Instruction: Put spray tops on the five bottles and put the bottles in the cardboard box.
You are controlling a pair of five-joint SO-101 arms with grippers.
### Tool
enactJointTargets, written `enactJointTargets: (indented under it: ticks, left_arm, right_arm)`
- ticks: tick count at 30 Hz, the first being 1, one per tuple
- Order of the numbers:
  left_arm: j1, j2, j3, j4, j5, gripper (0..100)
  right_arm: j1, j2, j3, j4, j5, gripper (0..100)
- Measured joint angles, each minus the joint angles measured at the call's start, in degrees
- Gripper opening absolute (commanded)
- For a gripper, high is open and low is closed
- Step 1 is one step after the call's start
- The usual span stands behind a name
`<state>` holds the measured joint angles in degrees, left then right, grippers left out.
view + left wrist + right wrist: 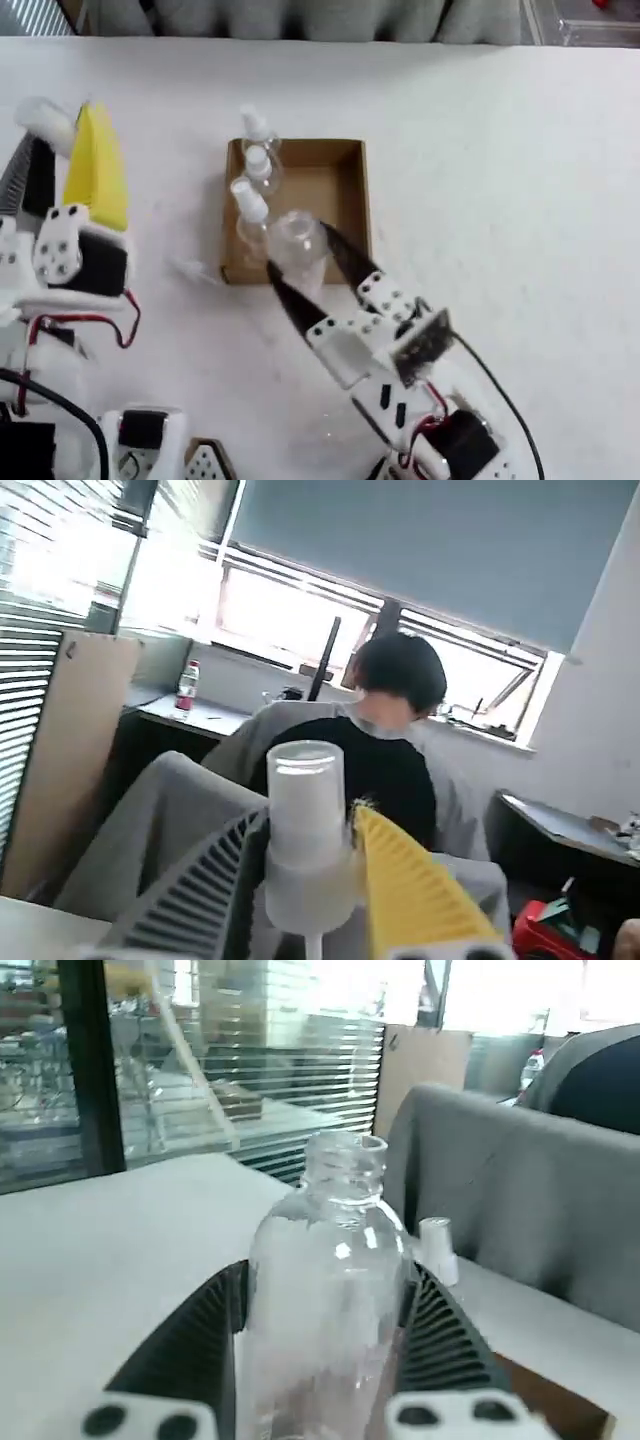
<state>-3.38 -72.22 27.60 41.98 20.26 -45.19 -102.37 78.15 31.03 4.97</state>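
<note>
Right wrist view has the right pincer (325, 1295) clamped on a clear open-necked bottle (330, 1240), one black ribbed finger (195, 1345) on each side of the body, the bottle upright and its neck bare. From the high view the same pincer (295, 247) holds that bottle (296, 236) at the near wall of the cardboard box (345, 190), on the side toward the left arm (whether it rests on the box floor or hangs above it, I cannot tell). Beyond it in the box, three capped bottles (258, 165) stand in a row along the wall nearer the left arm, each with a white top; the white tip of one of them (437, 1248) shows just behind the held bottle in the right wrist view, with a brown edge of the box (560, 1400) below it. Well apart from the box, at the far left of the desk (500, 150), the left pincer (55, 122) is raised with its tips pointing away from the arms' bases. In the left wrist view this pincer (305, 845) is closed on a white spray top (305, 790), between a yellow finger (415, 885) and a grey ribbed one (190, 900), cap upward and its thin dip tube (315, 945) pointing down.
</note>
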Motion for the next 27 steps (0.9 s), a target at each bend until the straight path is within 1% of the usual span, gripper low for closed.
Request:
enactJointTargets:
  ticks: [3,7,10,12,14,17,23,27]
  left_arm:
    - [2.6,7.5,-8.3,2.4,5.3,2]
    - [6.8,18.6,-21.1,9.2,9.1,2]
    - [11.3,24.8,-30.5,16.0,9.5,2]
    - [13.8,26.7,-36.3,20.7,9.3,2]
    - [14.9,27.3,-40.9,25.1,9.3,2]
    - [15.6,27.0,-43.8,28.5,9.3,2]
    - [15.7,27.5,-44.4,34.4,9.4,2]
    - [15.7,27.5,-44.4,35.6,9.6,2]
  right_arm:
    - [-2.7,-0.5,0.7,0.0,0.0,1.5]
    - [-2.6,-0.6,1.1,0.0,0.0,1.5]
    - [-3.1,-0.5,2.9,0.0,0.0,1.5]
    - [-3.1,-0.5,3.6,0.0,0.0,1.5]
    - [-3.1,-0.5,3.6,0.0,0.0,1.5]
    - [-3.0,-0.5,3.6,0.0,0.0,1.5]
    - [-3.1,-0.5,3.6,0.0,0.0,1.5]
    - [-3.3,-0.5,3.6,0.0,0.0,1.5]
